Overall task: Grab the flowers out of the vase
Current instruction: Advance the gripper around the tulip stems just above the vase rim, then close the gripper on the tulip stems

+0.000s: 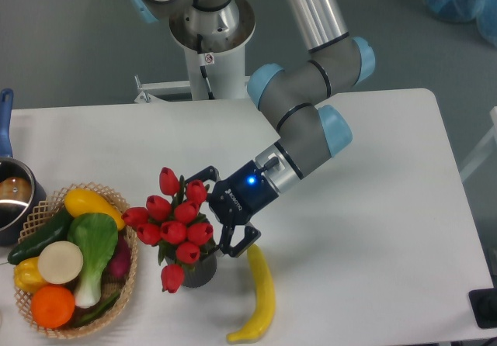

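fingers (200,177) spreading wide, gripper (215,212) pressing against right side of flowers (174,223), holding nothing. flowers sitting in vase (194,270), lower centre-left of frame. approach step; next: closing on bunch, then lifting.

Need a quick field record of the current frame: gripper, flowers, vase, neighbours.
gripper: open, fingers spread at the right side of the bunch, not closed on anything
flowers: red tulip bunch, standing in the vase
vase: dark, upright on the table, mostly hidden by blooms
banana: lying on the table, right of the vase
basket: left of the vase, holding vegetables
pick status: not yet grasped
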### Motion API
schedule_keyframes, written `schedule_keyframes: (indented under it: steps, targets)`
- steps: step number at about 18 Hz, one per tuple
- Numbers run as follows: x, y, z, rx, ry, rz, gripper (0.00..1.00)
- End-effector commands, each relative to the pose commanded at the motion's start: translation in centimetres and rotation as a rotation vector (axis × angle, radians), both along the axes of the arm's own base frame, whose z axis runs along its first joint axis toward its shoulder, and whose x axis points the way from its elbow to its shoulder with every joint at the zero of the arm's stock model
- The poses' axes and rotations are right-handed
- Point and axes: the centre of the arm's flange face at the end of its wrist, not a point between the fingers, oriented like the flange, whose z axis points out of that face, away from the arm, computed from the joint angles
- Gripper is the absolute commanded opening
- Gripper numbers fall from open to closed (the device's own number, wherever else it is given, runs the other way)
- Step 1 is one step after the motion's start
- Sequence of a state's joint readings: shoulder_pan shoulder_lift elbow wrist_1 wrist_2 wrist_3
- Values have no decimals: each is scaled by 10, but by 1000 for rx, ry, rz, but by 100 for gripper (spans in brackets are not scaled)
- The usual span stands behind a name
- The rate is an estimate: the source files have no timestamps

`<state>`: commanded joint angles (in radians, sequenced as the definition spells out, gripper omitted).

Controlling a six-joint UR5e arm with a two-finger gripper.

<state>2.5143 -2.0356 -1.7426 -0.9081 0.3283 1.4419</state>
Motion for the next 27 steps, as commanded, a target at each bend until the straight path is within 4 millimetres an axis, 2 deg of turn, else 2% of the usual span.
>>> schedule_keyframes:
  steps: [14,18,24,27]
  targets:
    - [16,7,1,10,1,-27,100]
    - [16,6,3,15,-2,-26,88]
    - [15,1,-1,9,-11,-18,60]
    - [13,-1,-2,7,-13,-14,56]
